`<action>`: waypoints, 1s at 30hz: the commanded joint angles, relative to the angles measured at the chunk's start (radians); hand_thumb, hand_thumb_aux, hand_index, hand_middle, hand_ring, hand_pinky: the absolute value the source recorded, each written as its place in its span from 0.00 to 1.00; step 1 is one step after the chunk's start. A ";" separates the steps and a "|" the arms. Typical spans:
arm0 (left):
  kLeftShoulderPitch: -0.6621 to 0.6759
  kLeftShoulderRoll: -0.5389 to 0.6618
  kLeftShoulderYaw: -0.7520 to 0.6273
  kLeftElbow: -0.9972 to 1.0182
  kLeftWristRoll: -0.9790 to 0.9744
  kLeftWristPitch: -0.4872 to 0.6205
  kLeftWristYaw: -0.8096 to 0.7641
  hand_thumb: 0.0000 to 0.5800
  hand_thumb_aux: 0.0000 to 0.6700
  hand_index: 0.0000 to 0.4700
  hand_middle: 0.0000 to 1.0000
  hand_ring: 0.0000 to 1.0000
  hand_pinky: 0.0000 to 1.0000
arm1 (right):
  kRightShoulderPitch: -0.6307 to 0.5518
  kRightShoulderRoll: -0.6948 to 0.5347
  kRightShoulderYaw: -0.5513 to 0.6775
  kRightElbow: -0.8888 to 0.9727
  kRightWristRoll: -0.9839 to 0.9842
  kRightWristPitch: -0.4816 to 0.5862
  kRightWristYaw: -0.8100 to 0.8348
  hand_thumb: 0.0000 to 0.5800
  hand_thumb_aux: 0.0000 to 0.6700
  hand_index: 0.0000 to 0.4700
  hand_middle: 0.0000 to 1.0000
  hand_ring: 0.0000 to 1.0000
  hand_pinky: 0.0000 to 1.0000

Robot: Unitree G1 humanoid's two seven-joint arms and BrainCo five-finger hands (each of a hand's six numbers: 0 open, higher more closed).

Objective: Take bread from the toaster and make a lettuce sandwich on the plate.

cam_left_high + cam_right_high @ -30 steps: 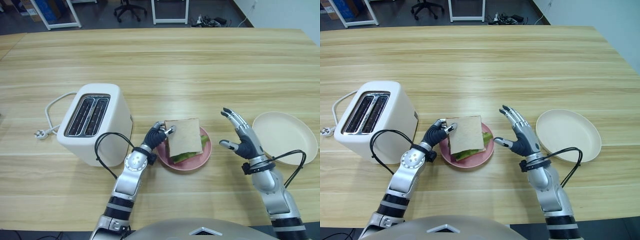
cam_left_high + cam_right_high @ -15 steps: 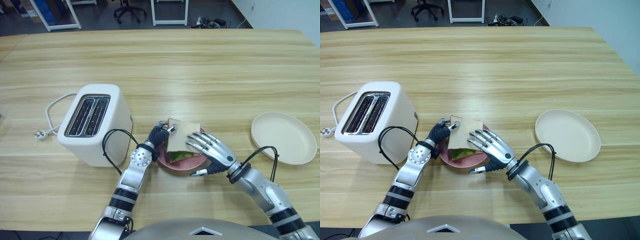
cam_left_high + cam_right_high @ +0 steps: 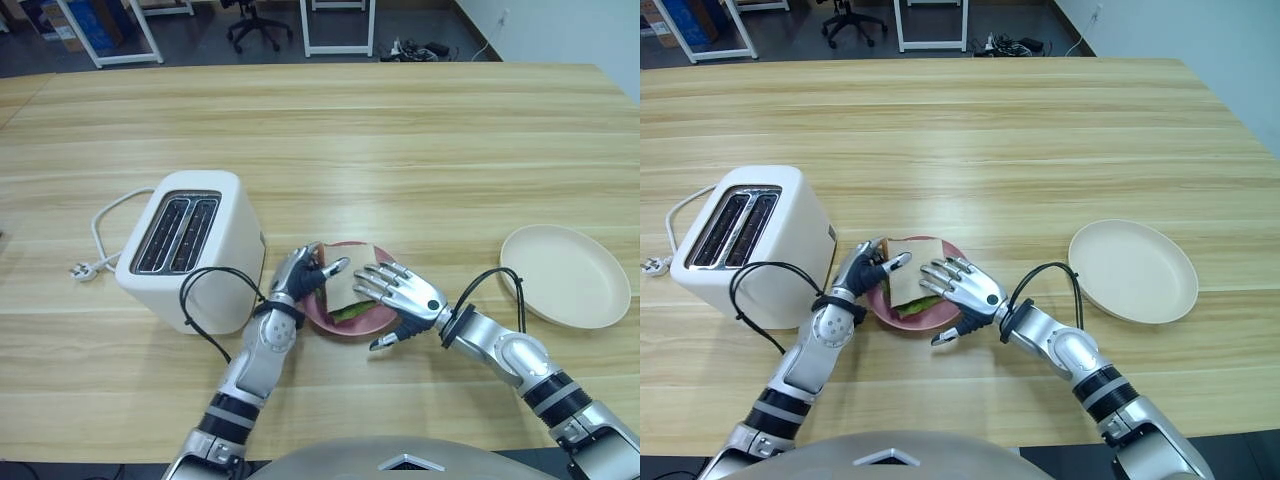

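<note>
Since a second ago the right hand point(image 3: 400, 293) has crossed from beside the cream plate point(image 3: 565, 275) to over the sandwich point(image 3: 343, 283).

Left eye view: the right hand's fingers are spread flat, gripping nothing and hiding the sandwich's right side. The left hand point(image 3: 303, 274) is opening, letting go of its left edge. The sandwich lies on the pink plate point(image 3: 335, 328), just beside the toaster point(image 3: 190, 250).

Right eye view: lettuce point(image 3: 912, 309) shows at the near edge. The sandwich's visible long edge runs near to far.

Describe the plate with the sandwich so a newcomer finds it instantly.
On the wooden table, look just right of the white toaster. The pink plate there holds a lettuce sandwich; the other plate, cream and empty, sits far right.
</note>
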 commanded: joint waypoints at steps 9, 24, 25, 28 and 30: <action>0.014 0.080 0.087 -0.336 0.463 0.038 0.274 0.00 0.00 0.00 0.00 0.00 0.00 | 0.067 -0.044 0.177 0.088 -0.059 -0.003 0.143 0.00 0.00 0.00 0.00 0.00 0.00; 0.218 0.060 0.236 -0.384 0.039 -0.207 0.188 0.00 0.00 0.00 0.00 0.00 0.00 | 0.136 0.001 -0.344 -0.358 0.495 -0.081 -0.241 0.00 0.00 0.00 0.00 0.00 0.00; 0.245 0.078 0.255 -0.412 0.004 -0.221 0.147 0.00 0.00 0.00 0.00 0.00 0.00 | 0.155 -0.003 -0.367 -0.375 0.539 -0.077 -0.204 0.00 0.00 0.00 0.00 0.00 0.00; 0.386 0.215 0.286 -0.506 -0.241 -0.254 -0.141 1.00 1.00 1.00 1.00 1.00 1.00 | 0.261 -0.100 -0.414 -0.421 0.687 -0.075 -0.012 0.00 0.00 0.00 0.00 0.00 0.00; 0.522 0.347 0.312 -0.548 -0.366 -0.272 -0.338 1.00 1.00 1.00 1.00 1.00 1.00 | 0.380 -0.234 -0.414 -0.459 0.806 -0.095 0.167 1.00 1.00 1.00 1.00 1.00 1.00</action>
